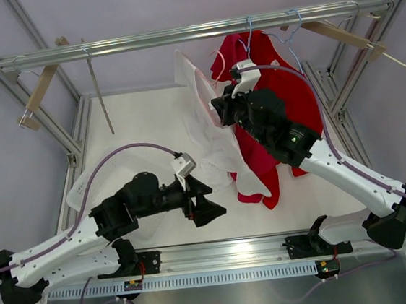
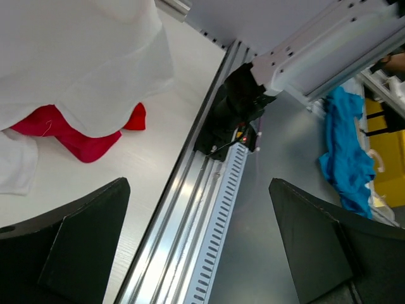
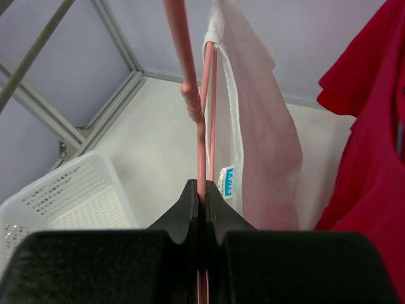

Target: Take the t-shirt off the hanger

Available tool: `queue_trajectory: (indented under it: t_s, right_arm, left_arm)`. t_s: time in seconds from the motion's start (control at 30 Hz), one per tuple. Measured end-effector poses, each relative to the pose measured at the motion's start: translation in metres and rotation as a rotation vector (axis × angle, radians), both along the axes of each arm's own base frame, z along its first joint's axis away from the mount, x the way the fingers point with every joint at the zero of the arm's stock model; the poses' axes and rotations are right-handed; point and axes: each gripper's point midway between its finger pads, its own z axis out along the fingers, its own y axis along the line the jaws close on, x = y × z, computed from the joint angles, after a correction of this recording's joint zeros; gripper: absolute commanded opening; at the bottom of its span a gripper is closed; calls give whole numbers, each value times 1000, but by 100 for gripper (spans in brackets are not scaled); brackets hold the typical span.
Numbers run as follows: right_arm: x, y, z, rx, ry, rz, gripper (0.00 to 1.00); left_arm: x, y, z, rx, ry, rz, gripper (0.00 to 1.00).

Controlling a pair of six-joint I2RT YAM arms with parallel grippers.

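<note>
Left arm is held well above the table at about 7 o'clock. The left gripper (image 1: 206,199) has its jaws spread wide with nothing between them and points toward 3 o'clock over the near edge. White basket (image 1: 82,186) is partly under that arm, at the gripper's 9 o'clock. Left wrist view: both fingers (image 2: 69,247) stand far apart, with the aluminium rail (image 2: 190,221) of the table's near edge running between them. White hem and a red fold (image 2: 82,139) lie on the tabletop at 10 o'clock, and a blue cloth (image 2: 345,152) lies off the table at 3 o'clock. The white t-shirt (image 1: 203,123) hangs mid-table around 12 o'clock, its lower part trailing down onto the surface. It is on the pink hanger (image 3: 201,139); can't tell whether the hanger's hook is on the top bar (image 1: 140,41). The right gripper (image 1: 222,111) is up at the shirt's 3 o'clock side, jaws pinched tight on the hanger wire. Red t-shirt (image 1: 276,86) hangs just beside at 1 o'clock, behind the right arm, touching the white one.
</note>
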Motion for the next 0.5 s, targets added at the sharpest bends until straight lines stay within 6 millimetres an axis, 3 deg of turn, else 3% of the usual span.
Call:
queue_trajectory:
  t_s: [0.17,0.33,0.5]
  right_arm:
    - [-20,23,5,36,-11,36,0]
    - [-34,38,17,75,-42,56,0]
    - [-45,48,23,91,-58,79,0]
  left_arm:
    - [1,-30,-21,104,-42,36,99]
    - [15,-52,-17,130,-103,122,99]
    - [32,-57,-15,124,-141,225,99]
